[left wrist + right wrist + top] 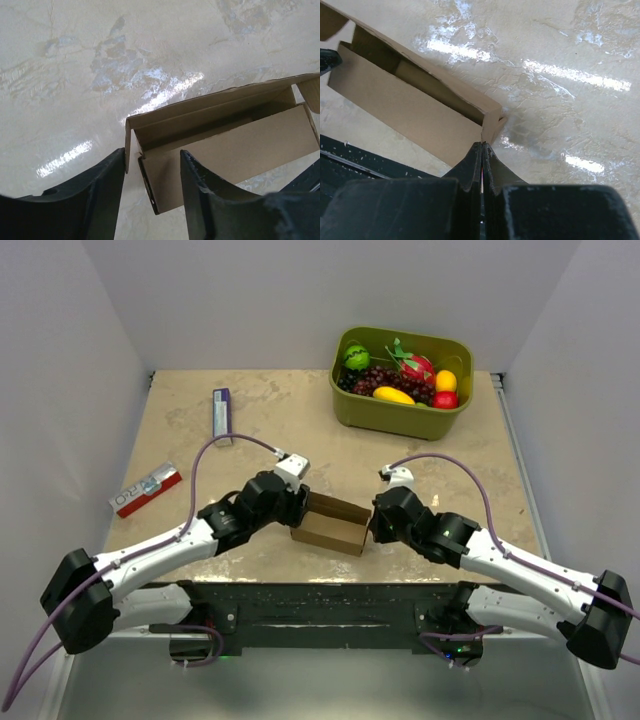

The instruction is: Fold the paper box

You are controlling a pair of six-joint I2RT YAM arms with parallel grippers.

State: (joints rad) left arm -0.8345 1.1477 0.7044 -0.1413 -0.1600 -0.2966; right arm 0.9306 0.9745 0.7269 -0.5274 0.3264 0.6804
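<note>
Two ways this goes wrong: the box (330, 524), sitting near the table's (260, 420) front edge, could skid or cave in. The left gripper (152, 162) is released, fingers spread around its left end, while the right gripper (481, 150) is clenched tight at the right corner. Can't tell if that one's pinching a flap or just poking the wall, and the end tabs are cut off.
</note>
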